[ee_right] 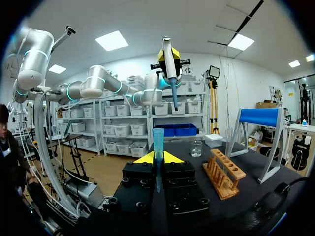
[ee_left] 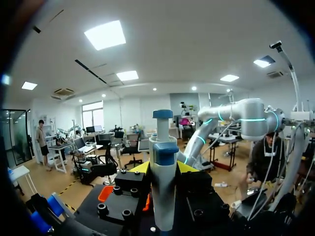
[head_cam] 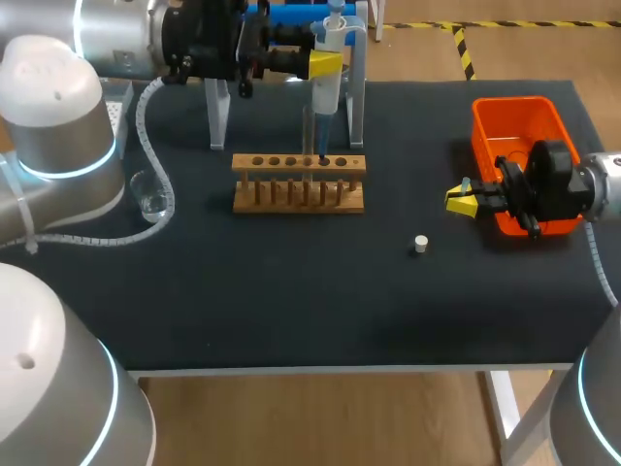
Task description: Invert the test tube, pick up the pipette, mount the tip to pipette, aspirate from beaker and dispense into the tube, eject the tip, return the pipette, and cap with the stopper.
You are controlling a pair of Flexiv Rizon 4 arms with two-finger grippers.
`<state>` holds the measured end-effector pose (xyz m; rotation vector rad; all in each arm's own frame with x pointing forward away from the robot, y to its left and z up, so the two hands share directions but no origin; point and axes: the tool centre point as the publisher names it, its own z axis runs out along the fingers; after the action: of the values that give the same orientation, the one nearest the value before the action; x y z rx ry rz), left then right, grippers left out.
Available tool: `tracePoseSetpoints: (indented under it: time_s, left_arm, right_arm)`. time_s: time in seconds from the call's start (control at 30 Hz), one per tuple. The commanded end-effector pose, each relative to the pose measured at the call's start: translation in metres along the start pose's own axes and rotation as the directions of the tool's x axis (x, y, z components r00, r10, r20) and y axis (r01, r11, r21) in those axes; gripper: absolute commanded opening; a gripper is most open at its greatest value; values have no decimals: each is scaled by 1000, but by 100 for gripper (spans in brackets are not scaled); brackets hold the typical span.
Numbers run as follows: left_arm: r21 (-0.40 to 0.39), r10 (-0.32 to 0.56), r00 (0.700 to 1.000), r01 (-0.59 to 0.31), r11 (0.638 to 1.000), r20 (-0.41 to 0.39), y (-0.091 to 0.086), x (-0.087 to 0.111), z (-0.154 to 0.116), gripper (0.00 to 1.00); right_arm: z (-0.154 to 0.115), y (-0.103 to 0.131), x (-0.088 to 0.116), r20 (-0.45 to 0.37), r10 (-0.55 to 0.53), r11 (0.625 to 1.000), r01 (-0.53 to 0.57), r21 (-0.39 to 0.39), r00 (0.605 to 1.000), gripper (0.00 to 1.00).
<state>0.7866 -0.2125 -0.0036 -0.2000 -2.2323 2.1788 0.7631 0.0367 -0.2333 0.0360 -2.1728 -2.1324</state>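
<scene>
Glass beaker (head_cam: 151,197) stands on the dark mat (head_cam: 291,291) at the left, beside the left arm's coiled cable.

Left gripper (head_cam: 326,66) is over the back of the table, clenched on the pipette (head_cam: 325,97). In the left wrist view both yellow fingers press the white barrel from opposite sides. The pipette hangs upright with its blue plunger on top. Its blue tip (head_cam: 323,146) points down at a hole towards the right end of the wooden test tube rack (head_cam: 299,184). A faint clear test tube (head_cam: 309,131) appears to stand in the rack just beside the tip. The pipette stand (head_cam: 356,97), white legs and blue bar, is behind the rack.

White stopper (head_cam: 420,244) lies on the mat, right of the rack and apart from it.

Right gripper (head_cam: 463,200) hangs level, partly over the orange bin (head_cam: 514,112). Its fingers are closed on a clear blue-tinted tapered tube (ee_right: 158,140), wide end up; whether this is a spare tip cannot be told
</scene>
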Motion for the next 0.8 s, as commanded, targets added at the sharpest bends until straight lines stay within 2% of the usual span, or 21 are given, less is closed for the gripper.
tracePoseSetpoints:
  time_s: [0.03, 0.23, 0.33, 0.8]
  left_arm:
    - [7, -1, 1000, 1, 1000, -15, 3, -7, -3, 0]
    - [53, 3, 1000, -3, 999, -8, 3, -9, -5, 0]
    - [60, -25, 1000, 25, 998, -9, 3, -9, -7, 0]
    - [44, -28, 1000, 28, 999, 9, 0, -9, -14, 0]
  right_arm:
    - [0, 0, 1, 1, 0, 1000, 0, 2, 1000, 0]
    - [0, 0, 1, 1, 0, 1000, 0, 2, 1000, 0]
    - [0, 0, 1, 1, 0, 1000, 0, 2, 1000, 0]
    - [0, 0, 1, 1, 0, 1000, 0, 2, 1000, 0]
